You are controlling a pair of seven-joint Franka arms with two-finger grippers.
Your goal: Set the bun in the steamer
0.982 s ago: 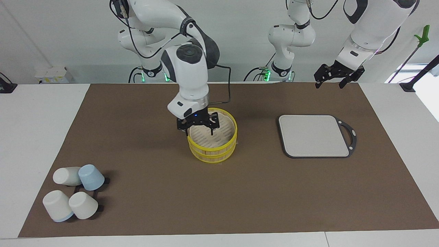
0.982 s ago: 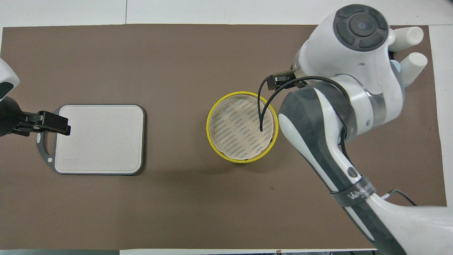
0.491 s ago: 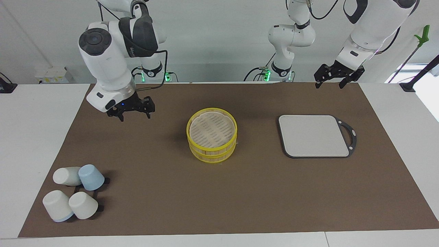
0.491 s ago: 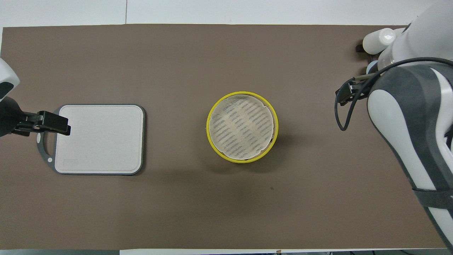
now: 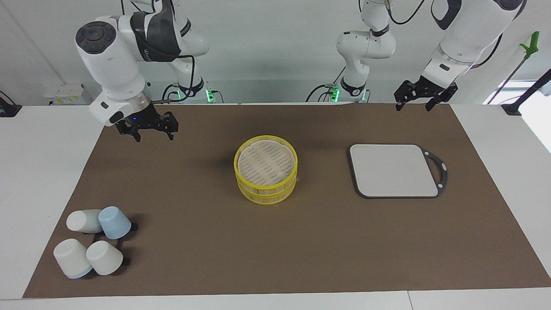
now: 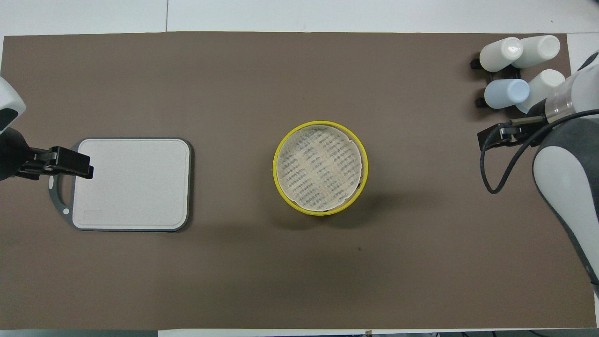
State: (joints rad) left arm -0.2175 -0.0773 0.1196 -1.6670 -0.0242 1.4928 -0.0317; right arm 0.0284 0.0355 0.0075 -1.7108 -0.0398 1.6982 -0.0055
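The steamer (image 5: 266, 168) stands at the middle of the brown mat, with yellow rims and a slatted pale top; it also shows in the overhead view (image 6: 320, 167). No bun shows in either view. My right gripper (image 5: 154, 135) is open and empty, raised over the mat toward the right arm's end of the table, well apart from the steamer; it also shows in the overhead view (image 6: 498, 135). My left gripper (image 5: 412, 106) is open and empty and waits over the mat's edge by the robots; in the overhead view (image 6: 70, 161) it overlaps the board's handle end.
A flat grey board with a dark rim (image 5: 394, 170) lies toward the left arm's end (image 6: 133, 183). Several white and blue cups (image 5: 92, 243) lie on a black rack at the right arm's end, farther from the robots (image 6: 517, 70).
My right gripper has left the steamer's top, risen and swung toward the right arm's end of the table. The steamer and the left arm have not moved.
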